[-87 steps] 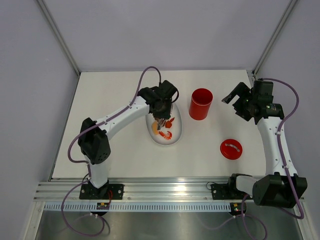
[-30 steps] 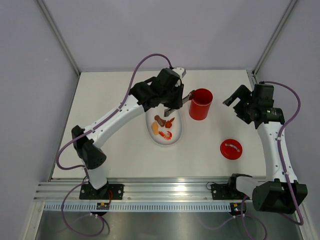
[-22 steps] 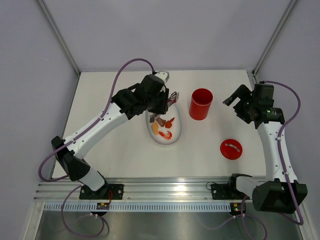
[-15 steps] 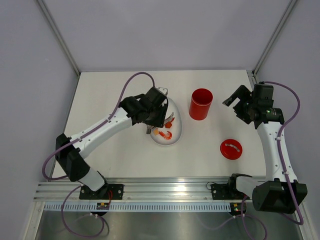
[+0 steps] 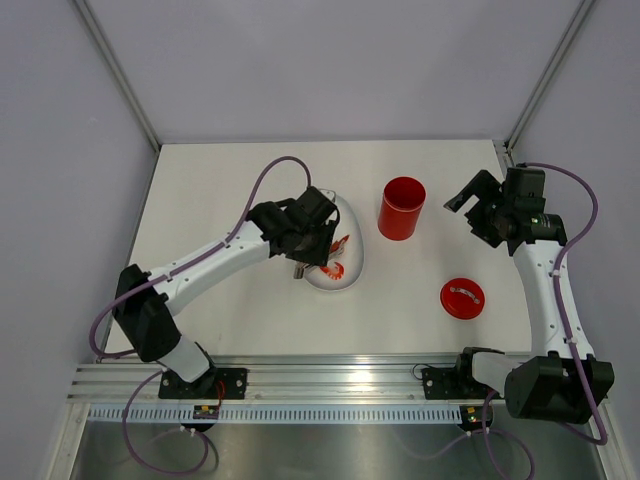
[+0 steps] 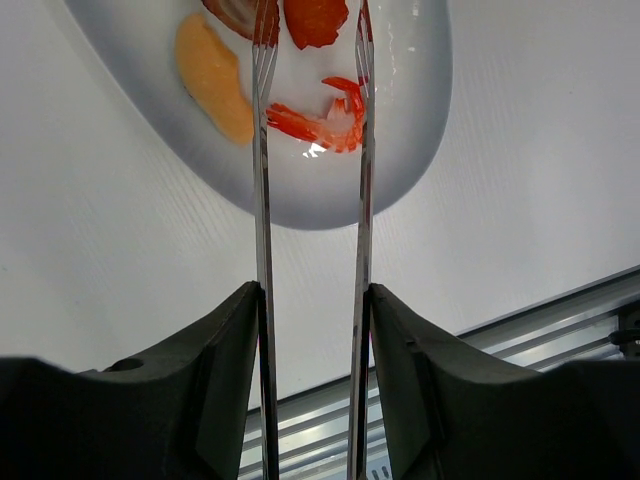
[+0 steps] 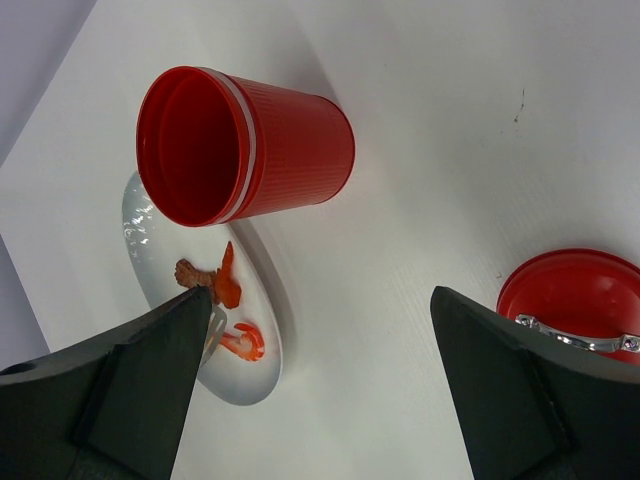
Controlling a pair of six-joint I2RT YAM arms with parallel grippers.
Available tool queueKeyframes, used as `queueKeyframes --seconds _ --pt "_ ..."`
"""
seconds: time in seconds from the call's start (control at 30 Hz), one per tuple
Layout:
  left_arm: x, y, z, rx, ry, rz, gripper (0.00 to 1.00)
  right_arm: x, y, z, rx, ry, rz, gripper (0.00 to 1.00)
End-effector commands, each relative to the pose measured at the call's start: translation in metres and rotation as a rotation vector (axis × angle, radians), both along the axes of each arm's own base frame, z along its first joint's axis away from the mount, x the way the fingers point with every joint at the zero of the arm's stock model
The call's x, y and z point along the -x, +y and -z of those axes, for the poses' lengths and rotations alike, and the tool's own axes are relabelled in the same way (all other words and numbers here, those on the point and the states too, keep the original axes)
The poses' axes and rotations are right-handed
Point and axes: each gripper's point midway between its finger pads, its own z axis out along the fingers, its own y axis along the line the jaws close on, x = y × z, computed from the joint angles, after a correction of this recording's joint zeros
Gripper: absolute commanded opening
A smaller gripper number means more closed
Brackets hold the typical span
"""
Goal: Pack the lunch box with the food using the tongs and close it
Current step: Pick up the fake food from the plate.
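My left gripper [image 6: 313,290] is shut on the silver tongs [image 6: 262,200], one finger pressing each arm from outside. The arms stand apart, and their tips straddle a red shrimp [image 6: 320,122] on the white plate [image 6: 420,120]. More food lies there: an orange piece [image 6: 212,75], a red-orange piece [image 6: 315,18] and a brown piece [image 7: 190,272]. In the top view the left gripper [image 5: 300,262] hangs over the plate's left side. The red lunch box [image 5: 402,208] stands open to the plate's right, apart from it. Its lid [image 5: 462,298] lies flat nearer the front. My right gripper [image 5: 480,205] is open, empty and raised right of the lunch box.
The table's back edge and the enclosure walls run close behind the lunch box. The metal rail with both arm bases lies along the near edge. A metal handle [image 7: 570,335] crosses the lid's top.
The left arm swung back from the lunch box to the plate and came down over it. The tongs' arms spread apart and now flank the shrimp. The right arm stayed put.
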Motion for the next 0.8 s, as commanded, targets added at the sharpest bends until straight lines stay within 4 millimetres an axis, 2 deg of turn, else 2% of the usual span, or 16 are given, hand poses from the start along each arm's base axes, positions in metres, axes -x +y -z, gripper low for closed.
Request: queueKeyframes --seconds 0.0,0.27,0.6,0.77 --pt "-0.007 -0.016 -0.002 0.053 -0.016 -0.001 0.49 -0.007 0.006 -0.009 -0.012 -0.042 -0.023 1.0" --pt "-0.013 -0.021 0.015 0.023 0.003 0.001 0.49 -0.005 0.005 -0.007 -0.005 -0.035 -0.019 1.0" --pt "-0.02 -0.027 0.022 0.012 0.002 0.003 0.5 -0.005 0.005 -0.007 -0.011 -0.035 -0.016 1.0" --pt "-0.021 -0.027 0.032 -0.01 0.017 -0.004 0.51 -0.004 0.004 -0.007 -0.007 -0.036 -0.014 1.0"
